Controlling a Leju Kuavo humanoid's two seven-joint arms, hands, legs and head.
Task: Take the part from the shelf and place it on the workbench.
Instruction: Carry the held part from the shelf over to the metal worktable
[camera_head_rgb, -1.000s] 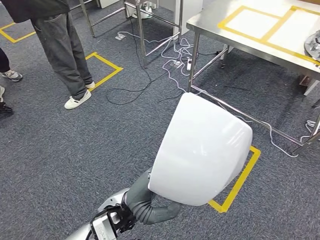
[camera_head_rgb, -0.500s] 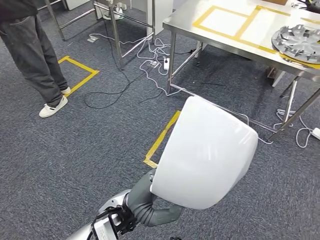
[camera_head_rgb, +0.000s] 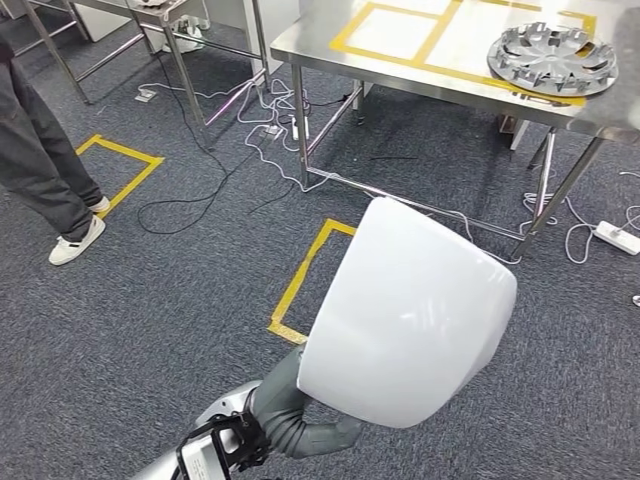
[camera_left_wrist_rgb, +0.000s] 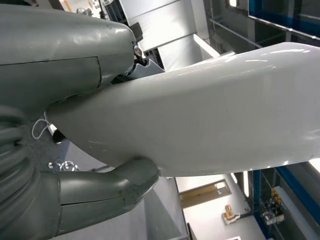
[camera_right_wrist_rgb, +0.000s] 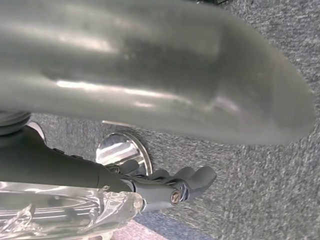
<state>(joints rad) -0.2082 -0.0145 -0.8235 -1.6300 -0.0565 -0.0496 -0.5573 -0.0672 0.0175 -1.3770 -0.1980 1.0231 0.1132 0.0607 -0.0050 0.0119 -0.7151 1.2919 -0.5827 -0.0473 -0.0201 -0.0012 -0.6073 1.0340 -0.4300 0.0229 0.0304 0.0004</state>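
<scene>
The part (camera_head_rgb: 407, 315) is a large, smooth white shell. My left hand (camera_head_rgb: 302, 412) grips its lower edge and holds it up in front of me, above the carpet. In the left wrist view the part (camera_left_wrist_rgb: 226, 110) lies between the grey thumb (camera_left_wrist_rgb: 64, 50) and the fingers (camera_left_wrist_rgb: 113, 187). The steel workbench (camera_head_rgb: 392, 75), marked with yellow tape rectangles, stands beyond the part at the top of the head view. My right hand (camera_right_wrist_rgb: 170, 187) hangs over the carpet, fingers stretched out with nothing in them.
A silver wheel cover (camera_head_rgb: 551, 55) lies on the workbench's right part. Cables (camera_head_rgb: 264, 130) and a power strip (camera_head_rgb: 615, 237) trail under and beside it. A yellow tape square (camera_head_rgb: 302, 285) marks the carpet ahead. A person's legs (camera_head_rgb: 41, 170) stand at far left.
The camera has turned: the workbench has slid left and further into the picture, the wheel cover has come into view, and the person has shifted to the left edge. My left hand still holds the part.
</scene>
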